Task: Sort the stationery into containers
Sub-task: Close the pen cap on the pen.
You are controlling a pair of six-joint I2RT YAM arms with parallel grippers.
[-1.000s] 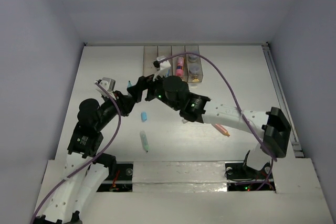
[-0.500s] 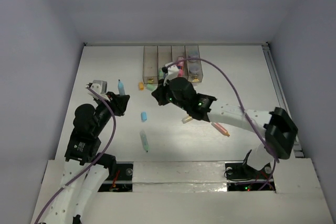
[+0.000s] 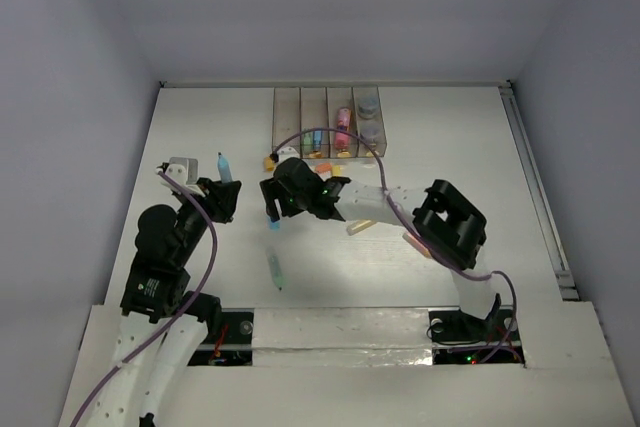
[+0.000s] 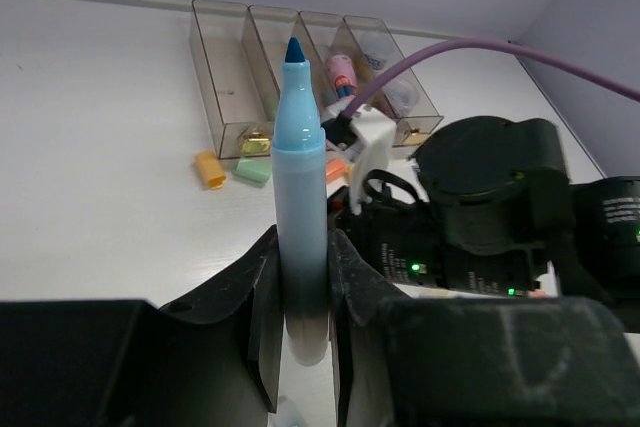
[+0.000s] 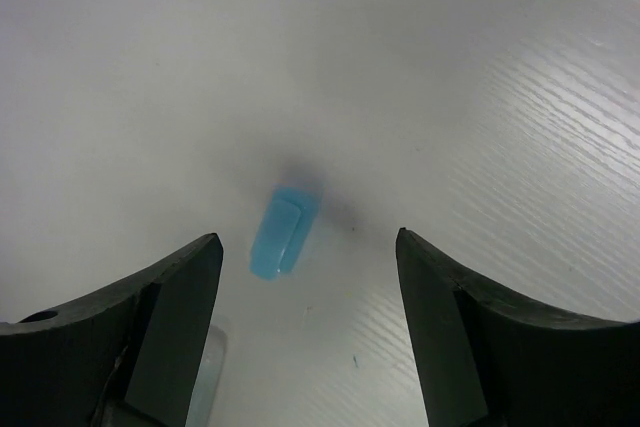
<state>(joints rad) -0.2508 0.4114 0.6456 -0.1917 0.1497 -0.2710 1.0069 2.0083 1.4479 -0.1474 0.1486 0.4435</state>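
My left gripper (image 4: 303,247) is shut on a light blue marker (image 4: 300,177) that has no cap, its dark blue tip pointing up; from above the marker (image 3: 222,165) stands at the table's left. My right gripper (image 5: 308,247) hangs open over a small blue cap (image 5: 285,230) lying flat on the table, a finger on each side and neither touching it. From above, that cap (image 3: 272,221) lies just under the right gripper (image 3: 272,209). The containers (image 3: 327,122) stand at the back centre, holding a pink marker (image 3: 342,127) and round grey-blue pieces (image 3: 368,110).
A green-blue marker (image 3: 275,269) lies near the front. A yellow piece (image 3: 360,228) and an orange marker (image 3: 415,244) lie by the right arm. An orange cap (image 4: 208,169) and a green cap (image 4: 253,171) lie before the containers. The right arm's purple cable (image 4: 470,47) arches overhead.
The right gripper has left the containers and swung toward the front left, over the blue cap, with jaws apart. The left gripper has drawn slightly left, still gripping the blue marker.
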